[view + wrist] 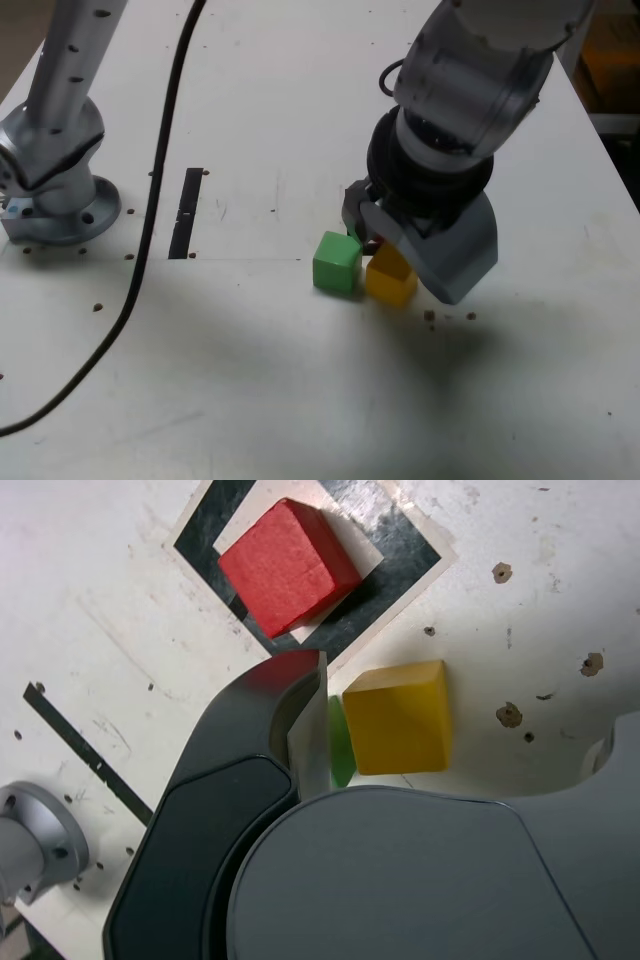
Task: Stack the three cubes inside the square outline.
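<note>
Probably light and rigid, the yellow cube (391,279) near the exterior view's centre should suit gripping across opposite faces, the jaws wide open, holding nothing.

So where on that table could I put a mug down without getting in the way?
The stretch between the black strip and the green cube looks bare, as does the white surface below both cubes in the exterior view. It's crowded around the green, yellow and red cubes, with the claw right over them.
</note>
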`<state>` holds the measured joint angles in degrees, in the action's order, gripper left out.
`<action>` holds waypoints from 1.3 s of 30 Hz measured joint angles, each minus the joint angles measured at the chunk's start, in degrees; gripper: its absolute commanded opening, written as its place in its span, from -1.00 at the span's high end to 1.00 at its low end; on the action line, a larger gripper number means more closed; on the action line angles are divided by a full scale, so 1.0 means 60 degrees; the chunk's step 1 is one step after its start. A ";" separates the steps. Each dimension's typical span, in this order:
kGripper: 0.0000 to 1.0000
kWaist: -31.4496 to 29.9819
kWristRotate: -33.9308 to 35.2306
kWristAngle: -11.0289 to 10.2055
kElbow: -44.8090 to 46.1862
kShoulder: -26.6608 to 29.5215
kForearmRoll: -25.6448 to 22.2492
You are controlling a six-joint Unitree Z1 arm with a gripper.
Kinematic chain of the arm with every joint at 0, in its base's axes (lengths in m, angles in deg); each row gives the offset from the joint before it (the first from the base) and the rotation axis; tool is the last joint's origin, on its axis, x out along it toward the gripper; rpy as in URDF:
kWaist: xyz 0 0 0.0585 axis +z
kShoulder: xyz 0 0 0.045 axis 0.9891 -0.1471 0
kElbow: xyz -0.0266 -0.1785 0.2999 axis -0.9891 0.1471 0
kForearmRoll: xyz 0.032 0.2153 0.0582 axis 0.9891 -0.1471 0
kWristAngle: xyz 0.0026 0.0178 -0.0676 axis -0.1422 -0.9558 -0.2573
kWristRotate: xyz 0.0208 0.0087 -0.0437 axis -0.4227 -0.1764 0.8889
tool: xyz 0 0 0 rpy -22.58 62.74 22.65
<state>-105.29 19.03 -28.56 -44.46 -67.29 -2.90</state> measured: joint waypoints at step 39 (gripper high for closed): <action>-0.97 -0.0466 -0.0639 -0.0836 0.0745 -0.0281 0.0584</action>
<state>-108.08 15.19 -33.58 -39.99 -68.98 0.61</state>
